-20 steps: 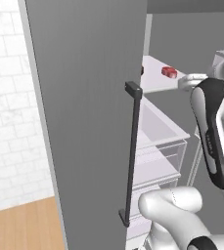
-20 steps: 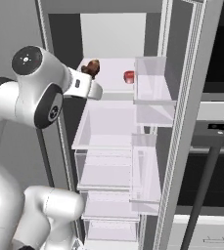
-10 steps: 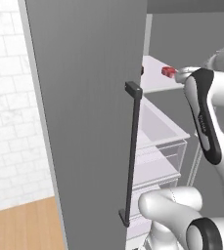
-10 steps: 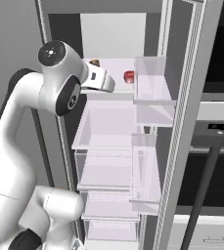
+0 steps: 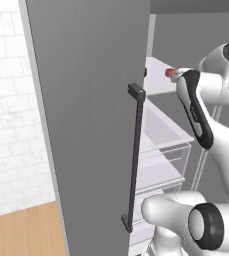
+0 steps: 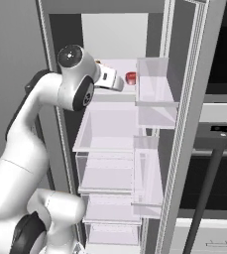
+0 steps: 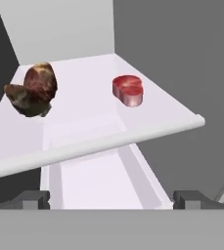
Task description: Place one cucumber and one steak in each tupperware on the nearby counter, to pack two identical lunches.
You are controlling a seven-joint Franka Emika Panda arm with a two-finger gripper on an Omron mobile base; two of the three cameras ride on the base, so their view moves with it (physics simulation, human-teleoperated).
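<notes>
I hold the two-finger gripper (image 7: 111,197) wide open and empty before the fridge shelf (image 7: 84,146) bearing a red raw steak (image 7: 128,90).

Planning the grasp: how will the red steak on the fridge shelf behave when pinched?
The steak looks thick and squat and lies flat, so it probably won't roll or tip. Its glossy top hints at a slippery grip. It sits apart from the brown lump, so the open gripper should have room.
</notes>
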